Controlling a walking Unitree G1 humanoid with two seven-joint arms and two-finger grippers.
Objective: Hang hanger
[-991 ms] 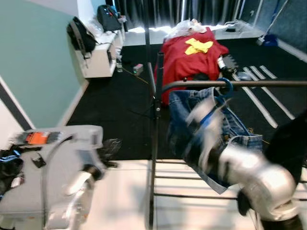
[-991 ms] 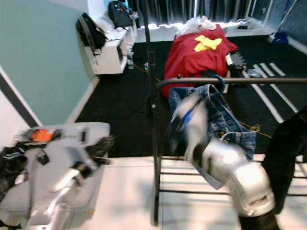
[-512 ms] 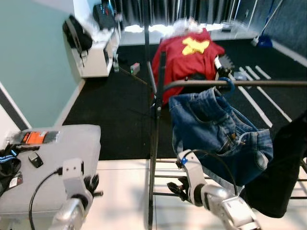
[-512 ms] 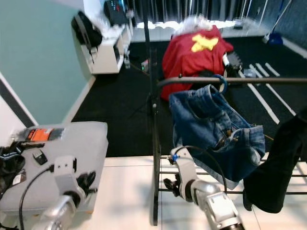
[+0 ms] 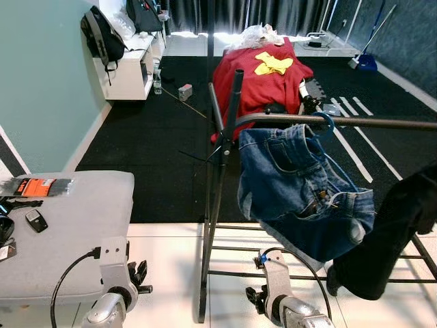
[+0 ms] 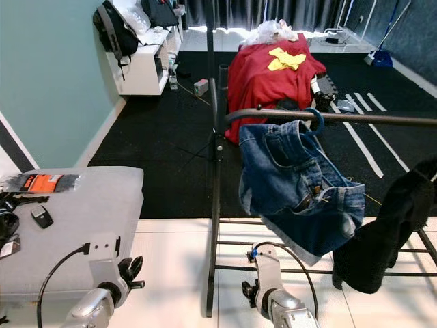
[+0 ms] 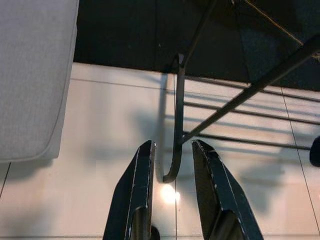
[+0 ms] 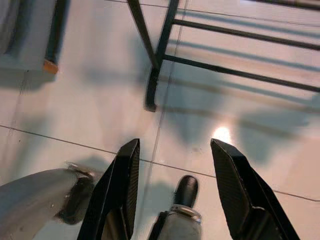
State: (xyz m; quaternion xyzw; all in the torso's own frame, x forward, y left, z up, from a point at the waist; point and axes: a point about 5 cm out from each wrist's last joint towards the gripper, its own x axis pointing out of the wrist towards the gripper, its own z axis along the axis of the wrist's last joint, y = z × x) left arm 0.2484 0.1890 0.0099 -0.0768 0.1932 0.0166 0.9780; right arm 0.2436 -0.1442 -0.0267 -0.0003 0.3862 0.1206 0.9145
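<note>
1. A blue hanger [image 5: 321,127] hooks over the dark rail [image 5: 382,123] of a metal clothes rack [image 5: 217,184], carrying denim shorts [image 5: 300,191] that drape below the rail. The hanging looks done.
2. The right gripper [image 8: 180,165] points at the white tile floor [image 8: 90,100] near a rack foot, fingers spread wide and holding nothing.
3. The left gripper [image 7: 172,160] also points at the floor, low beside a grey padded bench [image 5: 68,232]; its fingers are parted and empty.
4. Judgement: the hanger is probably light, rigid plastic, best gripped at the neck under its hook. The denim adds soft, swinging weight.
5. The hanger's body is hidden inside the shorts. A dark garment [image 5: 389,239] is cut off at the right edge. On the bench, the small objects are hard to identify.
</note>
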